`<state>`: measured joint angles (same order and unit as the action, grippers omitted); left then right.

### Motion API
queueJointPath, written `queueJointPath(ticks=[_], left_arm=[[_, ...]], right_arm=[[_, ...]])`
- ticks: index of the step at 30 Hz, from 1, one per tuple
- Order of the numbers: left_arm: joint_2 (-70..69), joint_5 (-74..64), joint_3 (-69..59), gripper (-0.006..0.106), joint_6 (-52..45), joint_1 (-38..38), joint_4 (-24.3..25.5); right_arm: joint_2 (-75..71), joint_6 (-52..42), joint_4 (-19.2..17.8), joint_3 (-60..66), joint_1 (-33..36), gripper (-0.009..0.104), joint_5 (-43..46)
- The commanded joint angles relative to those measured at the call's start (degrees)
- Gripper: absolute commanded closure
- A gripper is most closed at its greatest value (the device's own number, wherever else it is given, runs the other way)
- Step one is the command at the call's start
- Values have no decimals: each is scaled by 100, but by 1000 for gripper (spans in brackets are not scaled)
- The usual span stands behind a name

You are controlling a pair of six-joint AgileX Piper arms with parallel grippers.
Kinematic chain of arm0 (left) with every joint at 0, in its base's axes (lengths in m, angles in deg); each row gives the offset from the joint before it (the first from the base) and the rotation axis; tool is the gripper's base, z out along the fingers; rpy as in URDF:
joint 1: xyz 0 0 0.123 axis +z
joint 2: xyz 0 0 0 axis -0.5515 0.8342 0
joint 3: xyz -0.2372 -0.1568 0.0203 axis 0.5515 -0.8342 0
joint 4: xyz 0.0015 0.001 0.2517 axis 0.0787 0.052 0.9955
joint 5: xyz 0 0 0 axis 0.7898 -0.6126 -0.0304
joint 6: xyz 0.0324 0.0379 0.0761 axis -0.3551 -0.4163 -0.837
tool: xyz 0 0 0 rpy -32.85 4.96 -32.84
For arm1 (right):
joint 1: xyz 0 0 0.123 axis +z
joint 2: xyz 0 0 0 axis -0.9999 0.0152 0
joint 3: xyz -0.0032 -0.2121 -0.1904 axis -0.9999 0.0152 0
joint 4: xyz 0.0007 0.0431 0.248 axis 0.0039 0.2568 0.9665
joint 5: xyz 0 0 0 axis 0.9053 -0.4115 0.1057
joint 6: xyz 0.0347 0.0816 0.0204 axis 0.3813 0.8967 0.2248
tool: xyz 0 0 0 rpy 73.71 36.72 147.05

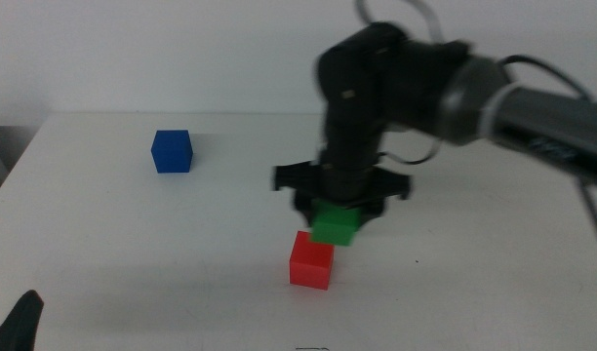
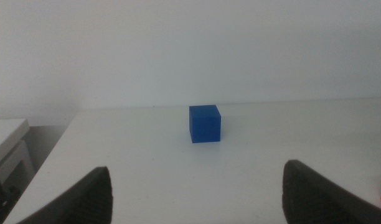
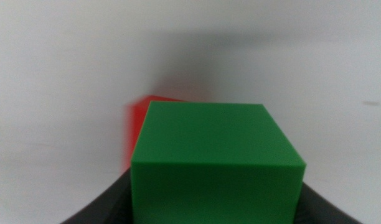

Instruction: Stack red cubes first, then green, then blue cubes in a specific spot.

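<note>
- A plain white table (image 1: pixel 133 253) fills the room's foreground, with a bare pale wall behind it and nothing on the surface but three small cubes.
- The green cube (image 1: pixel 336 224) hangs in the air, clamped between the dark jaws of the right gripper (image 1: pixel 339 207), which comes in from the right on a bulky black arm.
- The jaws are closed just to the cube's width; the wrist camera shows the green cube (image 3: pixel 216 162) filling the gap between them, its top face level.
- The red cube (image 1: pixel 310 260) sits on the table at what I take to be the stacking spot, just below the green one and offset toward the near left.
- That offset is what matters: from the wrist, the red cube (image 3: pixel 139 127) peeks out past one side of the green, so the two are not yet lined up. I can't tell whether their edges touch or a thin gap remains.
- My guess is the gripper needs a small sideways shift toward the red cube before lowering, or the green may land on an edge and tip off.
- The blue cube (image 1: pixel 172 151) waits well apart, toward the far left of the table, untouched.
- The left gripper (image 1: pixel 16 322) idles at the near left corner, jaws spread wide with nothing between them, facing the blue cube (image 2: pixel 205 124); it is the nearer arm for that last piece.
</note>
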<state>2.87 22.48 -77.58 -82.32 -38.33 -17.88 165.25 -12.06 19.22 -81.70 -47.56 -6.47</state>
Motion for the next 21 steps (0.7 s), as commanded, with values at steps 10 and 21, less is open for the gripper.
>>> queueJointPath(ticks=[10,21], left_arm=[[-106,439,16,7,42,-28,-60],[-106,439,16,7,42,-28,-60]], right_arm=[[281,612,-288,-833,393,91,-474],[355,523,-315,-833,393,91,-479]])
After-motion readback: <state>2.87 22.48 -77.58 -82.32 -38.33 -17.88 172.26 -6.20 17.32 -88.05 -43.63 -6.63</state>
